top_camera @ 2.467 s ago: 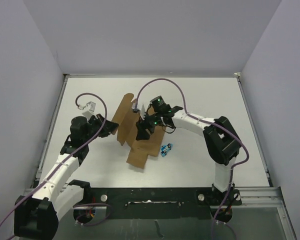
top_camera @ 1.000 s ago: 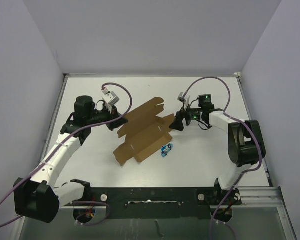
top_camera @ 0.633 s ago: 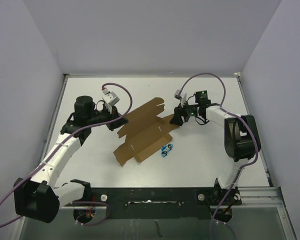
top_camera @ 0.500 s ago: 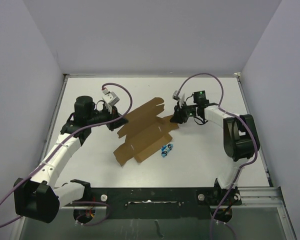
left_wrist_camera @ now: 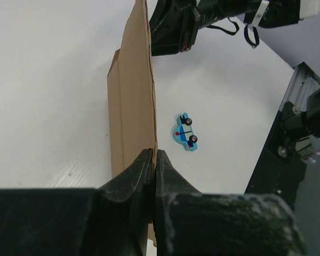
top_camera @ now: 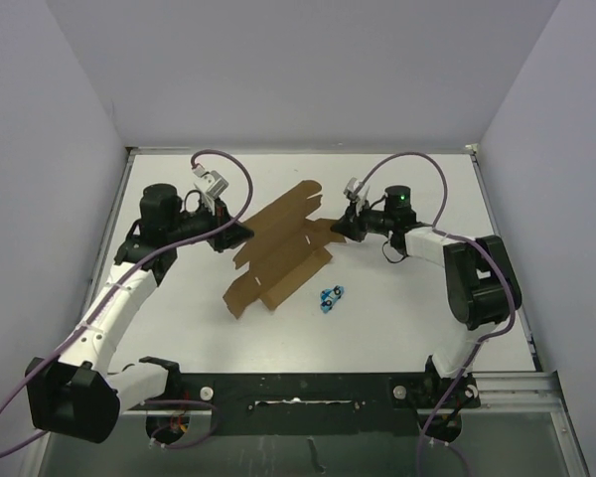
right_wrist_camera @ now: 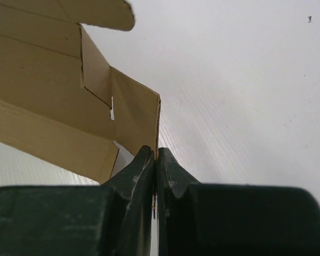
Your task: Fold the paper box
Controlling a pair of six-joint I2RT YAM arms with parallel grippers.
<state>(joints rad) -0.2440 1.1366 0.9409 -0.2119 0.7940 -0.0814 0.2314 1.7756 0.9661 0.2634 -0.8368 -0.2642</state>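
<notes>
While the left gripper point(left_wrist_camera: 153, 160) and right gripper point(right_wrist_camera: 154, 154) each pinch shut on an end of the box point(top_camera: 278, 260), lying just beyond the toy car point(top_camera: 330, 296), I judge even tension essential; a lopsided pull risks tearing.

No words, labels, brand marks, numbers or signs can be read in any view. The paper box point(top_camera: 278, 256) shows only plain brown cardboard on the faces in sight. The small blue car-shaped piece point(left_wrist_camera: 184, 131) on the counter carries drawn wheels and lines but no letters or digits that can be made out.
</notes>
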